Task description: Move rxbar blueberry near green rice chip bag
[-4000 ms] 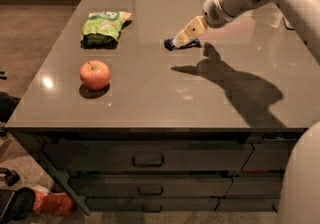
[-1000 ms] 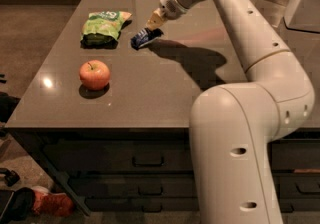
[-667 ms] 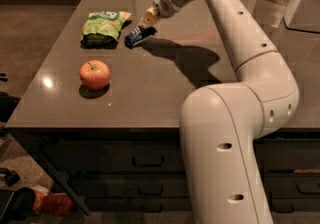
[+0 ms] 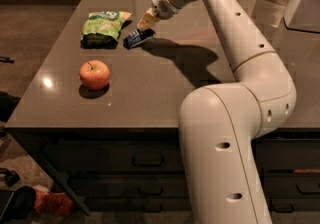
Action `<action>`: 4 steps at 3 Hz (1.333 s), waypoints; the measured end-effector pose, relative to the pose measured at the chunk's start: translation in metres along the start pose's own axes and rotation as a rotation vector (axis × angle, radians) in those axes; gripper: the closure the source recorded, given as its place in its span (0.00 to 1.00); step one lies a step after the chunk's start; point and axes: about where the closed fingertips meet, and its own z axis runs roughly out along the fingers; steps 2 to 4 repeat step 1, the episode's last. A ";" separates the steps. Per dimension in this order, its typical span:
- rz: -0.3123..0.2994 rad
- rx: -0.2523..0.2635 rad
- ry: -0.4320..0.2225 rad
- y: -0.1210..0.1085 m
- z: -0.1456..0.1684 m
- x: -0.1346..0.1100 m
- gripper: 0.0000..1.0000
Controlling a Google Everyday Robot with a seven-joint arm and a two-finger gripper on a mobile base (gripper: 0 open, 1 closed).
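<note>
The gripper (image 4: 146, 22) has its fingers narrowed on the right end of the blue bar (image 4: 136, 39), which tilts down toward the table (image 4: 165, 93). The green chip bag (image 4: 104, 25) lies just beside the bar at 9 o'clock, across a narrow strip of tabletop. The apple (image 4: 94, 74) sits at 7 o'clock, well apart.

Arm (image 4: 250, 83) cream-white, bulky rounded segments; small dark holes (image 4: 222, 145) (lower links); tan gripper (image 4: 146, 22) at far tip.
</note>
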 end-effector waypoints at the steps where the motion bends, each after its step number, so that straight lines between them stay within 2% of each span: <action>1: 0.000 -0.006 0.003 0.001 0.005 0.000 0.02; 4: 0.000 -0.006 0.003 0.001 0.005 0.000 0.02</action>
